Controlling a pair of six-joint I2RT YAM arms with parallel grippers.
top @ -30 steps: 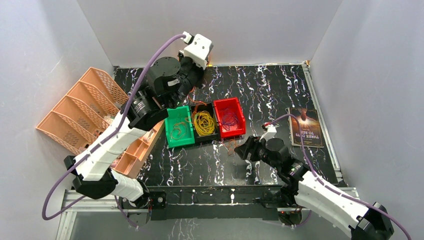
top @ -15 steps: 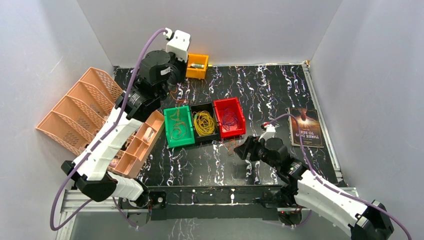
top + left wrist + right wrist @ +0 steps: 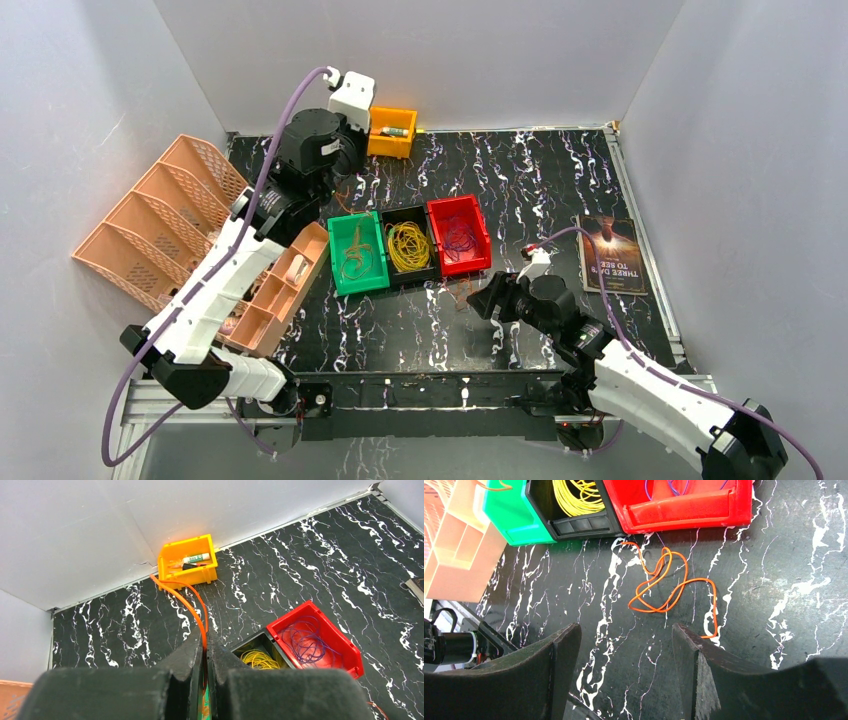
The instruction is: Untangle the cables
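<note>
My left gripper [image 3: 205, 639] is shut on a thin orange cable [image 3: 186, 602] that runs from its jaws toward the back wall. It is raised over the table's back left, mostly hidden under the arm in the top view. A second orange cable [image 3: 651, 610] lies in loose loops on the table in front of the red bin [image 3: 684, 510]. My right gripper [image 3: 625, 630] hangs open just short of those loops, holding nothing. Yellow cables [image 3: 407, 246] fill the black bin, purple cables [image 3: 459, 238] lie in the red bin, and an orange one [image 3: 352, 258] sits in the green bin.
An orange bin [image 3: 392, 132] holding a marker stands at the back wall. A peach file rack [image 3: 160, 215] and a peach divided tray [image 3: 280, 290] take up the left side. A book [image 3: 611, 254] lies at the right edge.
My left arm has swung left and down with the orange cable in its jaws, uncovering the orange bin. The right arm has stayed put.
</note>
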